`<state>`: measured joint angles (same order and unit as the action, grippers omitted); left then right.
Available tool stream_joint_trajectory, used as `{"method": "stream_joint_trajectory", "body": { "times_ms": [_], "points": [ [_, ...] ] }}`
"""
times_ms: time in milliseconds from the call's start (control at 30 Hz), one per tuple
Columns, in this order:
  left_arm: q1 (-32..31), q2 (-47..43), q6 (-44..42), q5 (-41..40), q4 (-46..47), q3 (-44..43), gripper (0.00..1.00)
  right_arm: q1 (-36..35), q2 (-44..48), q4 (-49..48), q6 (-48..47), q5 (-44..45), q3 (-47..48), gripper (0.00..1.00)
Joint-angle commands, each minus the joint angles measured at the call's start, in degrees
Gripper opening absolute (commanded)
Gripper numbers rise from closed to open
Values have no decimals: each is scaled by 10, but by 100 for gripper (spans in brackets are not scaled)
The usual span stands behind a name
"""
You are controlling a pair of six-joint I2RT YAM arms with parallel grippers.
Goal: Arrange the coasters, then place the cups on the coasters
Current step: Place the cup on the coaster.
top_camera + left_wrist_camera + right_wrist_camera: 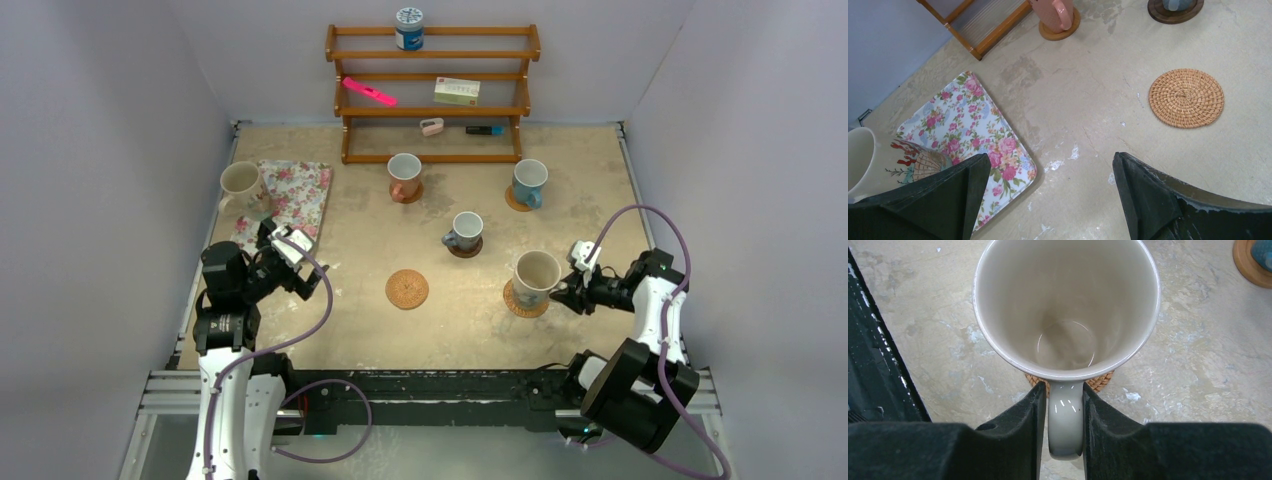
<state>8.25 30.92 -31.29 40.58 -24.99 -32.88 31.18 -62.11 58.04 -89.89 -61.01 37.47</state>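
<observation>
**Right wrist view: cream mug (pixel 1065 290) at risk of a drag off its woven coaster (pixel 1104 380)**

Closed snugly on that mug's handle with the right gripper (pixel 1064 390), one finger against each side. Upright on the disc, with only a sliver of weave peeking out beneath the handle. Looks set down, so probably time to let go.

Could snag the handle if drawn back before opening clear. Would then slide or tip a tall mug off the disc. Same risk from lifting away at a slant.

Nothing crowding that spot. Further back, the blue mug (pixel 529 180) on its own disc. Left of it, the small grey-blue mug (pixel 466 228) on the dark brown coaster (pixel 465 250). Nearer the wooden rack (pixel 432 112), the pink-and-white mug (pixel 404 172) on a tan coaster (pixel 408 194).

Near the middle front, a bare woven coaster (pixel 1186 98). Between it and the floral mat (pixel 963 120), the left gripper (pixel 1051 157), spread wide and empty above the table (pixel 1088 100).

Not yet on a disc: the second cream mug (pixel 240 185), at the mat's left edge, close to the wall (pixel 110 150). Little room there for a reach. Its handle points left, toward the wall. Could ruck the cloth if dragged rather than lifted.
</observation>
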Motion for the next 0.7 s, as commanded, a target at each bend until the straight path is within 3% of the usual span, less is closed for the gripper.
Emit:
{"method": "stream_joint_trajectory", "body": {
  "times_ms": [0, 667],
  "points": [
    [6, 2, -13, 18, 3, -8, 100, -2, 8, 29, -16, -28, 3, 33],
    [7, 1, -15, 20, 1, -8, 100, -2, 17, 40, -17, -26, 7, 33]
  ]
}}
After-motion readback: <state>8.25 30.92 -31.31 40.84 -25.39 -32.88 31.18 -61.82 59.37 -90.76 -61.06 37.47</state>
